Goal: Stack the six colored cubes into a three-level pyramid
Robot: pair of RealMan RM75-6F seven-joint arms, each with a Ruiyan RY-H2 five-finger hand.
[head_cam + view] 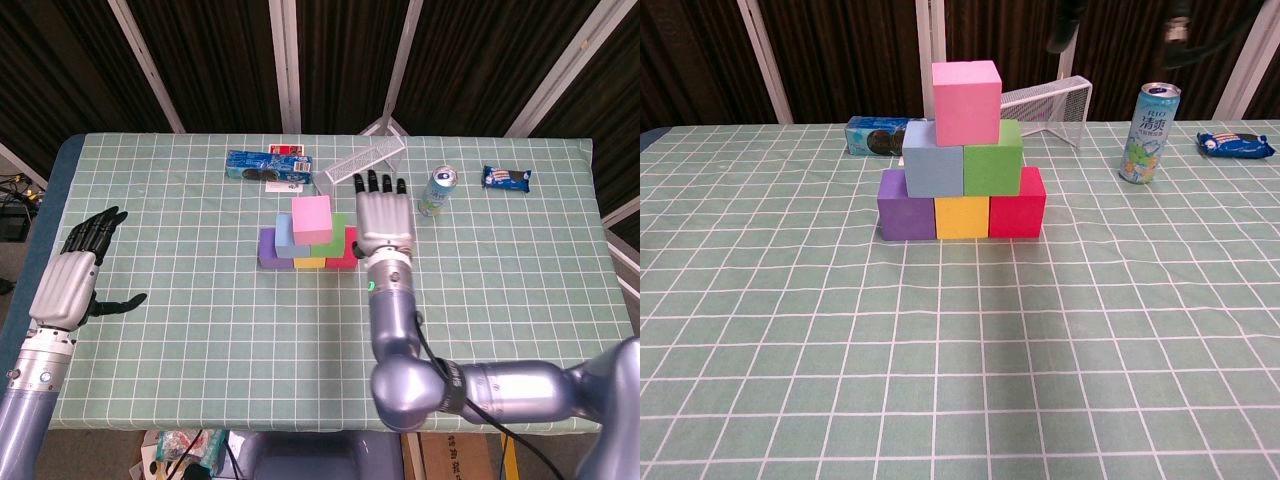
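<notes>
Right hand (385,218) hangs flat and released, fingers spread and pointing away from the robot, just right of the pyramid and touching none of it. Pink cube (966,88) tops the pyramid, resting on the grey-blue cube (932,158) and green cube (994,157). Left hand (72,278) hovers well left of the pyramid, fingers apart, holding nothing.

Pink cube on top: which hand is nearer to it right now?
Right. The right hand hovers open just beside the pink cube, toward the can side, not touching it. The left hand is open far off at the table's left edge.
</notes>
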